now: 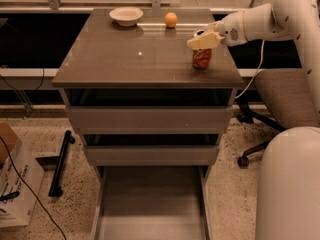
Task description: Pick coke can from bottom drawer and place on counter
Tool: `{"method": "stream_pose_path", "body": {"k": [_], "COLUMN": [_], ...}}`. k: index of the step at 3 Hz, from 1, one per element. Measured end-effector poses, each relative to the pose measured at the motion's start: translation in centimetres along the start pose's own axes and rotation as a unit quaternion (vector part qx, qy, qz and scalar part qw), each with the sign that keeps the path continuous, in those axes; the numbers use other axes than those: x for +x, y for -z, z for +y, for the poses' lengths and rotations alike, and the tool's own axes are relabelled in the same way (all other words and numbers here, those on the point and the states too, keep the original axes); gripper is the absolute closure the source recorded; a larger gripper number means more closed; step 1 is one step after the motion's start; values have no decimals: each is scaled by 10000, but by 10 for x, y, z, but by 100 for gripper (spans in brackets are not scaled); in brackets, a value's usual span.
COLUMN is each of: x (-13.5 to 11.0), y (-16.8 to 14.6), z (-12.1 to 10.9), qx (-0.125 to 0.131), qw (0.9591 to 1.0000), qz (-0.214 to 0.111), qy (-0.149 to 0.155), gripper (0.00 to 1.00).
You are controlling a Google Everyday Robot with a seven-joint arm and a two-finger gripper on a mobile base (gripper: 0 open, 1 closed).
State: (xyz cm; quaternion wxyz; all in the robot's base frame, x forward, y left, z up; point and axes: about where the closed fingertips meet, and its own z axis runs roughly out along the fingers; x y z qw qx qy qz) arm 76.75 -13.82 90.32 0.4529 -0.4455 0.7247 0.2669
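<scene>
I'm looking down on a speckled floor (60, 134) with a grey-brown cabinet in the middle, its glossy counter (125, 59) filling the upper half of my view. Below the counter the bottom drawer (150, 199) is pulled out toward me, and I see no can on the part of its flat floor that shows.

The coke can (201, 59) stands upright on the counter, close to the front corner on the side the arm reaches in from. The gripper (202, 41) sits right over the can's top, coming in level across that edge of the counter. It covers the lid, and I cannot tell from here whether it is clamped on the can or has let go.

By my reading the job is nearly done: the can is out of the drawer and its base looks set down on the counter. What I judge is left is to draw the arm clear without tipping the can.

The can is dull red and small, with no dent that I can make out. At the counter's far edge sit a white bowl (126, 16) and an orange ball (171, 19), both well apart from the can.
</scene>
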Motion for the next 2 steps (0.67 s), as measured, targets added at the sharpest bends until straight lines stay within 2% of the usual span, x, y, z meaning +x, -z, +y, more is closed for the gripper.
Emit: {"method": "stream_pose_path", "body": {"k": [1, 2], "x": [1, 1], "y": [-5, -6], "z": [1, 1], "qx": [-40, -46], "qw": [10000, 10000], "qz": [7, 8], "qy": [-8, -9], "gripper": [1, 0]}}
